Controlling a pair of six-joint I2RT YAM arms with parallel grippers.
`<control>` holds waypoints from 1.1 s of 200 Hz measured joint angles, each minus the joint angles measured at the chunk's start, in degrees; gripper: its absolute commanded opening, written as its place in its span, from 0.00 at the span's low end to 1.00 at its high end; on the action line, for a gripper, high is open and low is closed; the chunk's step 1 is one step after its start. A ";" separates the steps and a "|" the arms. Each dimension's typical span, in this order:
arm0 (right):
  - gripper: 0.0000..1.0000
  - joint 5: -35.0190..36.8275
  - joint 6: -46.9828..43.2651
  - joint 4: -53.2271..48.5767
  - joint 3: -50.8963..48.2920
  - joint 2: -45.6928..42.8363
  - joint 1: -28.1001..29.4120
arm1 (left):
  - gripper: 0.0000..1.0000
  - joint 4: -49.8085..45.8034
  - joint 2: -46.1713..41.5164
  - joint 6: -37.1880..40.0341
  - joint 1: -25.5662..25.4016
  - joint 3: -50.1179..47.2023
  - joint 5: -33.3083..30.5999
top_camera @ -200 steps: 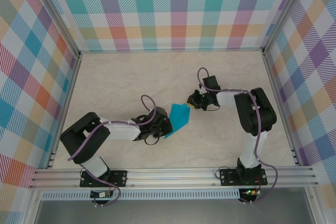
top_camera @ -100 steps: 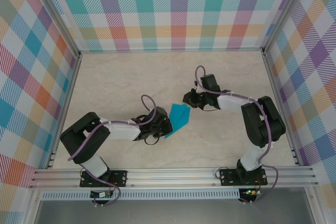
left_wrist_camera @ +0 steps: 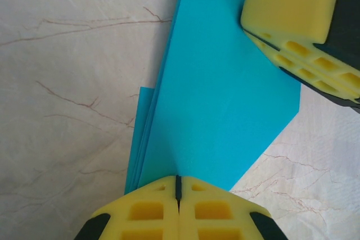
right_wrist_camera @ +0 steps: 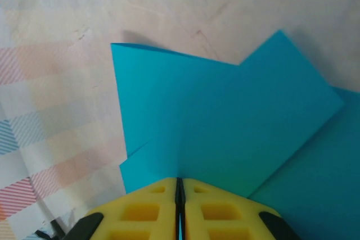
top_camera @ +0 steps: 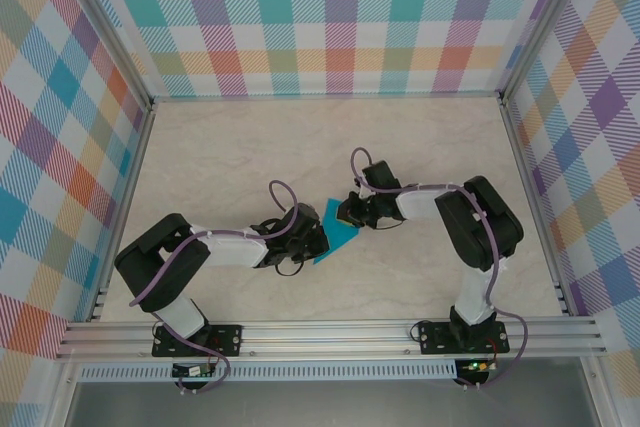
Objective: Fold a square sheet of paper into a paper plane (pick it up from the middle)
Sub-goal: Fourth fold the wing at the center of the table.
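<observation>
Marbled tabletop (top_camera: 250,147); square sheet of paper (left_wrist_camera: 225,94) mid-fold, pinched by left gripper (left_wrist_camera: 178,181), right gripper (right_wrist_camera: 179,182) sliding over the top. Next, likely: press crease flat.

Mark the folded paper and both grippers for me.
folded blue paper (left_wrist_camera: 219,99), left wrist view, centre of top layer
left gripper (left_wrist_camera: 178,179), left wrist view, seam between closed fingertips
right gripper (right_wrist_camera: 180,181), right wrist view, seam between closed fingertips
</observation>
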 measured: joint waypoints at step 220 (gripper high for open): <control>0.11 -1.64 0.61 0.68 0.28 -4.90 0.39 | 0.00 0.20 0.24 0.22 0.07 0.04 0.61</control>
